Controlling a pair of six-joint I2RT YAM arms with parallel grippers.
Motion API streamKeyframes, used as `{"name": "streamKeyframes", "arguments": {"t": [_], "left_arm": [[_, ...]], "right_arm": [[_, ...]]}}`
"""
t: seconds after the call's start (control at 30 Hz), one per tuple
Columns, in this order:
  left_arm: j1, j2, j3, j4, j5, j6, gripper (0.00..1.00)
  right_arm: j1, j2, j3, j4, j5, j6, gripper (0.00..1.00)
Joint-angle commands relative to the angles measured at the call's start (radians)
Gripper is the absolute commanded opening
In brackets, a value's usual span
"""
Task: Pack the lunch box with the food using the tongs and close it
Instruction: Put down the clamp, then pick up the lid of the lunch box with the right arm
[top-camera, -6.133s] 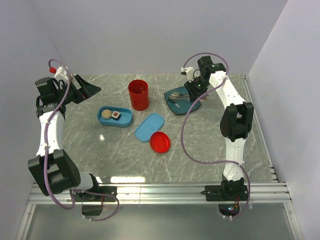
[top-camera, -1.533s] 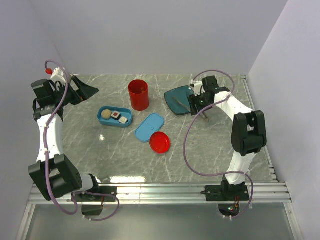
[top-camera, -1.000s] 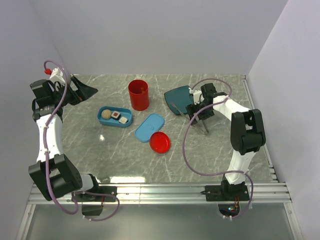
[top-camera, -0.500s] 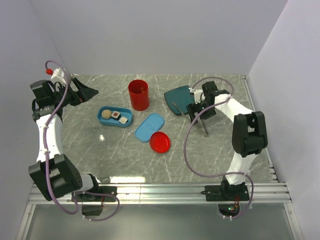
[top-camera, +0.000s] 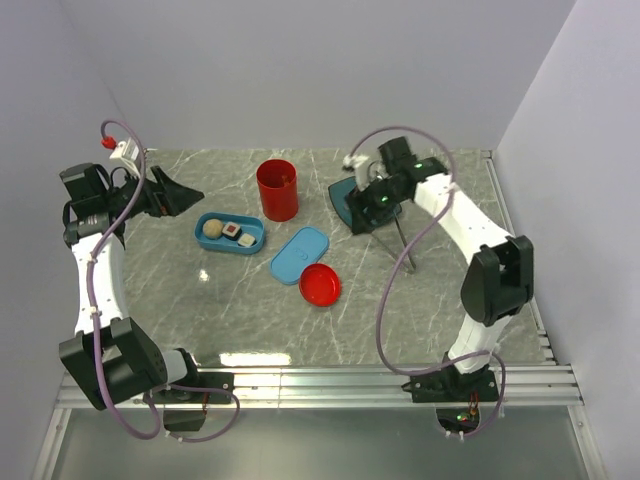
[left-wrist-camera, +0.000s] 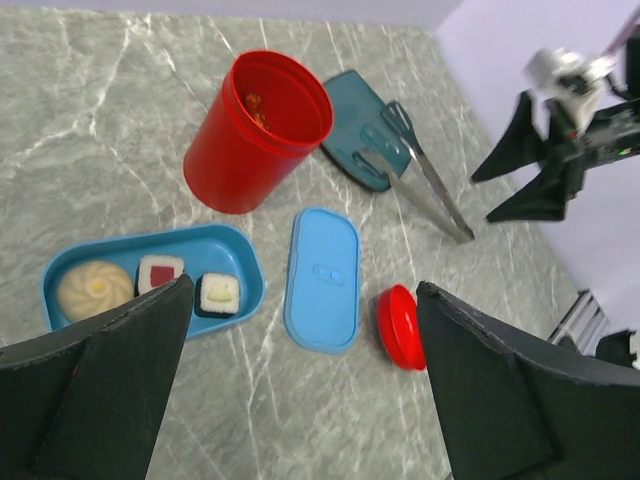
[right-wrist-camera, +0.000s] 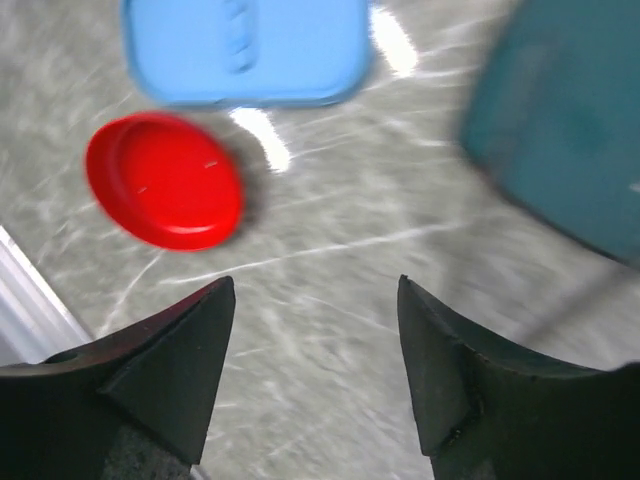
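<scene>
1. Change: the right gripper has let go of the tongs and risen back over the plate. A moment earlier it was still holding them.
2. Tongs now: lying flat, one end on the plate's edge, the rest on the table (to the plate's right in the top view). Nothing touches them.
3. Right gripper: jaws wide, nothing btwn them. Its wrist view is blurred, so the arm is prob. moving.
4. Left gripper: jaws wide, empty, held above the table to the left of the lunch box.
5. Lunch box: open, just left of the red cup, w/ a ball and two rolls inside. Its lid lies just beside it, next to a red disc.
6. Meaning: the tongs are off the plate but not in hand, so packing waits on a fresh grasp. Orange pcs in the cup look yet to be moved, and the lid goes on after that.
</scene>
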Motion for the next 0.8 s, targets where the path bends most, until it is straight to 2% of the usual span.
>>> {"name": "streamKeyframes", "arguments": {"t": [0.0,0.23,0.5,0.77], "left_arm": [[0.004,-0.023,-0.015,-0.064,0.07,0.115,0.99],[0.004,-0.042,-0.037,-0.108,0.09,0.196,0.99],[0.003,-0.037,-0.054,-0.094,0.092,0.179,0.99],[0.003,-0.056,-0.078,-0.045,0.078,0.118,0.99]], "right_arm": [[0.087,0.039,-0.064,-0.007,-0.028,0.005,0.72],[0.173,0.136,-0.159,0.111,-0.038,0.055,0.64],[0.229,0.214,-0.183,0.186,-0.043,0.087,0.61],[0.237,0.282,-0.185,0.24,-0.015,0.118,0.5]]}}
